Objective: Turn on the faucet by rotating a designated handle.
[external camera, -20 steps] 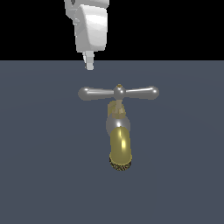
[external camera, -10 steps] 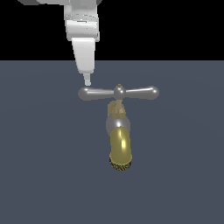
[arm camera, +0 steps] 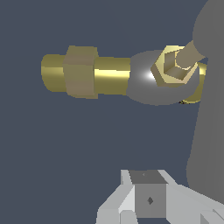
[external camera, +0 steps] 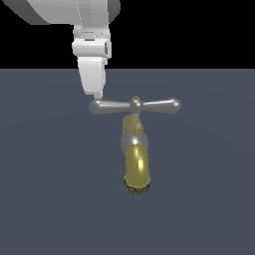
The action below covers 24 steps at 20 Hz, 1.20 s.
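The faucet stands in the middle of the exterior view, its gold spout curving toward the camera and ending in a dark ridged tip. The handle, a silver crossbar with a small brass cap on its hub, lies level across the top. My gripper comes down from above, its fingers together, with the tips at the bulb on the exterior view's left end of the handle. In the wrist view the faucet's silver body, brass nut and gold pipe show, a handle arm looms large, and the fingertips sit close together.
A flat dark blue-grey floor spreads around the faucet. The arm's white wrist housing fills the space above the handle's end on the exterior view's left.
The gripper has dropped from well above the handle down to its left bulb and moved farther from the camera. The handle looks unturned.
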Available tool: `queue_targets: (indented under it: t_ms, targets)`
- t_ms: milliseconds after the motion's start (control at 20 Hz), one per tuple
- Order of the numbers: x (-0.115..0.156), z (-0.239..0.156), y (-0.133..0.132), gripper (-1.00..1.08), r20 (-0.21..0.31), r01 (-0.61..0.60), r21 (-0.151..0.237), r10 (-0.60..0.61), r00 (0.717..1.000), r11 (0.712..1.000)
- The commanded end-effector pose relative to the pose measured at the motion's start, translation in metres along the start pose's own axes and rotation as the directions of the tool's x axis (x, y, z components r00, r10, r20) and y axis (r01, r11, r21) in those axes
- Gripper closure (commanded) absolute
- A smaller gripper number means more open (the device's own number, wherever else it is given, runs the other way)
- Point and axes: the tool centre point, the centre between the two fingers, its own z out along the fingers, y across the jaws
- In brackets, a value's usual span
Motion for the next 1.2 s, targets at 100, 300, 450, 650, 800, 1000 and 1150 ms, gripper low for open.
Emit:
queue_targets:
  t_ms: [100, 300, 450, 650, 800, 1000, 1150]
  targets:
    - [0.000, 0.002, -0.001, 1.08, 0.000, -0.010, 0.001, 0.010, 1.000, 1.000]
    - [-0.001, 0.002, 0.003, 1.08, 0.000, -0.009, 0.000, 0.009, 1.000, 1.000]
    - [-0.002, 0.002, 0.013, 1.08, 0.000, -0.009, 0.000, 0.009, 1.000, 1.000]
    - [-0.003, 0.002, 0.026, 1.08, 0.000, -0.009, 0.000, 0.009, 1.000, 1.000]
    - [-0.005, 0.002, 0.036, 1.08, 0.000, -0.009, 0.000, 0.009, 1.000, 1.000]
    - [-0.006, 0.002, 0.050, 1.08, 0.000, -0.009, 0.000, 0.009, 1.000, 1.000]
    - [-0.007, 0.002, 0.061, 1.08, 0.000, -0.009, 0.001, 0.009, 1.000, 1.000]
